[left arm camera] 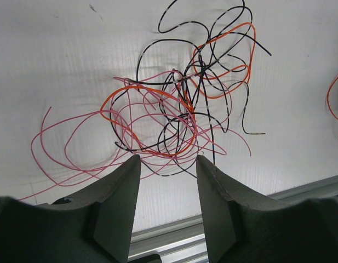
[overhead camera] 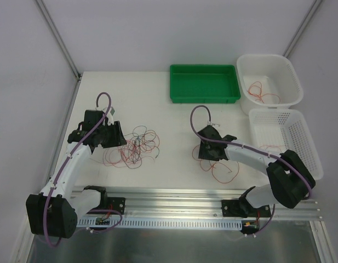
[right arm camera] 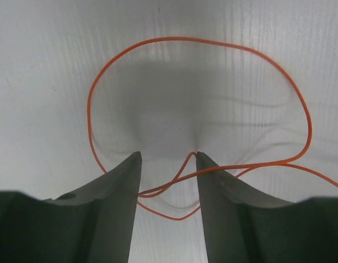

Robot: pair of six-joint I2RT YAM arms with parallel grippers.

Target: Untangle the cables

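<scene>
My left pincer (left arm camera: 167,158) hangs half open at the cables' (left arm camera: 182,109) fringe, holding nothing. My right pincer (right arm camera: 168,154), likewise apart, straddles one orange cable (right arm camera: 179,38), its end cut off.

Lab enclosure: plain white walls (overhead camera: 158,33), aluminium mounting rail (overhead camera: 174,196), white table (overhead camera: 174,126).

Red, black cables (overhead camera: 137,147) tangled, orange cable (right arm camera: 179,38) apart

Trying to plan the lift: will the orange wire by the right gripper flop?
Probably floppy: the orange wire lies in loose curves, so it should droop from the right gripper. Likely light, being so thin.
</scene>
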